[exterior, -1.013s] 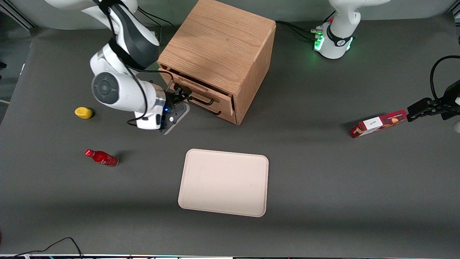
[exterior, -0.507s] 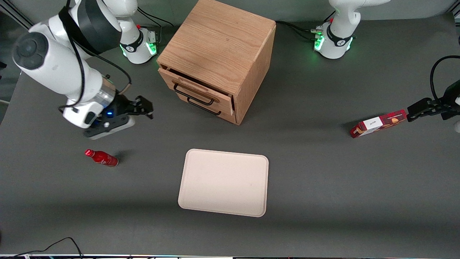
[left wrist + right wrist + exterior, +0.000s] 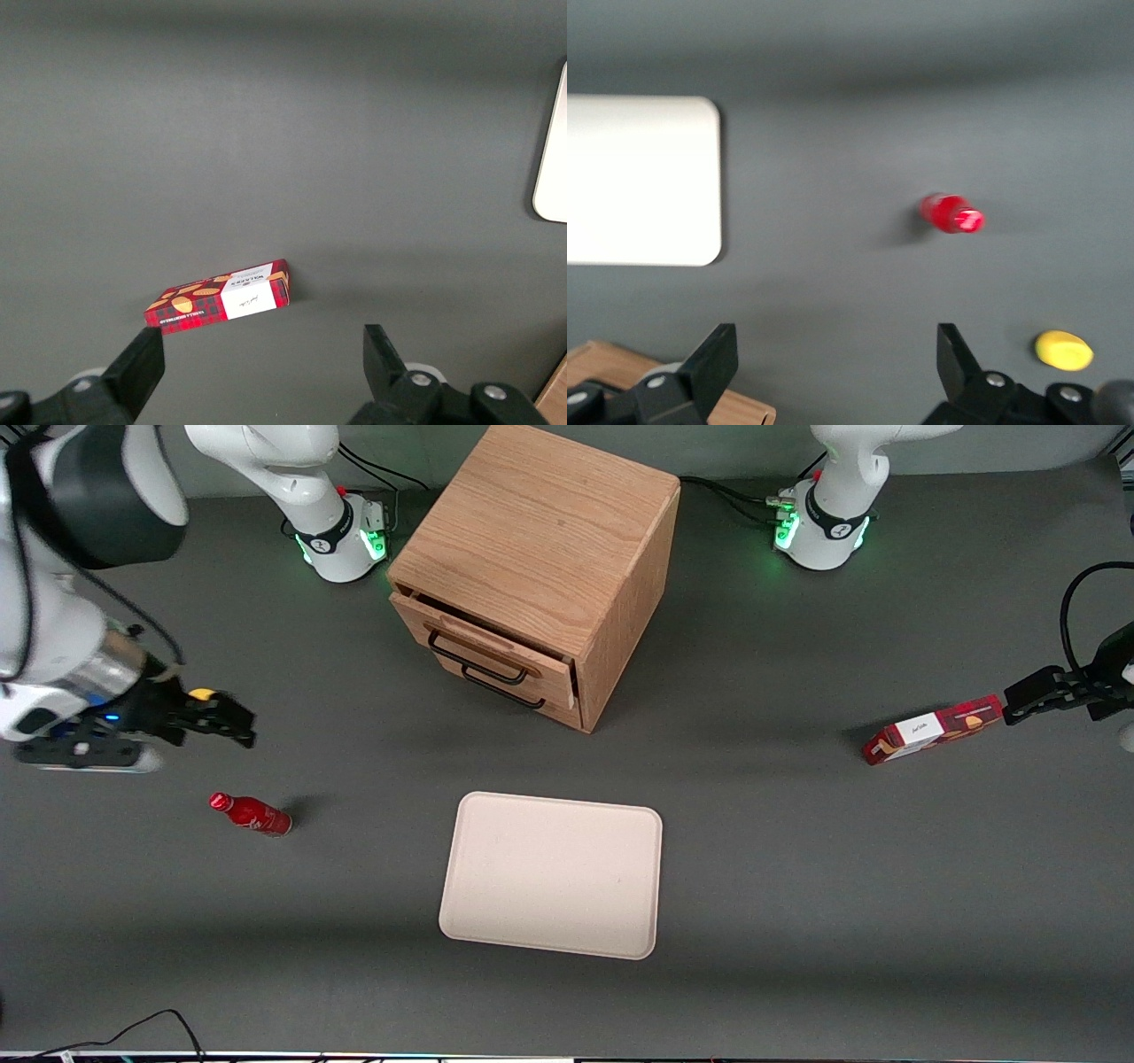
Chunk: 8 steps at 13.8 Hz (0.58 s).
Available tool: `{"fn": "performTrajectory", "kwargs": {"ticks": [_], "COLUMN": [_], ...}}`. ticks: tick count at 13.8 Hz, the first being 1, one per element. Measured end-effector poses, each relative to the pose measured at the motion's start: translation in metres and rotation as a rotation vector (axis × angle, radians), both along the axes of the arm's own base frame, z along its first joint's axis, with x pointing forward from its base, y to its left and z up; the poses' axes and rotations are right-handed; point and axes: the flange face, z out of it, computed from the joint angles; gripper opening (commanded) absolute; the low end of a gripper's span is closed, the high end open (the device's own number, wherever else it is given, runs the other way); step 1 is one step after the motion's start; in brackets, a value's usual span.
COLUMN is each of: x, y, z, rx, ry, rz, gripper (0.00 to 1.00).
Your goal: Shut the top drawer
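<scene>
Dark grey matte table (image 3: pixel 797 868) carries all we see. Light oak top drawer with thin black wire handle (image 3: pixel 483 642) sits slightly open in oak cabinet (image 3: pixel 540 558). Right arm's black two-finger gripper (image 3: pixel 232 724) hangs well apart from it, toward working arm's end, fingers spread wide, holding nothing. We note cream rectangular tray (image 3: pixel 551 875) and red bottle (image 3: pixel 251 814) nearer front camera.

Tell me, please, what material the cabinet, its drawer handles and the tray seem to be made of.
The cabinet looks like oak with a matte finish: clear grain lines. The handle of the top drawer and the lower one look like thin black wire, probably metal. The tray is matte beige, perhaps plastic or pulp fibre. The gripper, fingers open, hangs far from the cabinet.
</scene>
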Motion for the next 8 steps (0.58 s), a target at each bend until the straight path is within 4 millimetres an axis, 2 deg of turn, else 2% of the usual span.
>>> {"fn": "performTrajectory", "kwargs": {"ticks": [2, 4, 8], "x": [-0.006, -0.012, -0.022], "y": [-0.027, -0.044, -0.08], "z": [0.015, 0.026, 0.031], "rx": [-0.008, -0.013, -0.018], "ry": [-0.013, -0.017, 0.005], "rz": [-0.052, -0.086, -0.141], "gripper": [1.0, 1.0, 1.0]}}
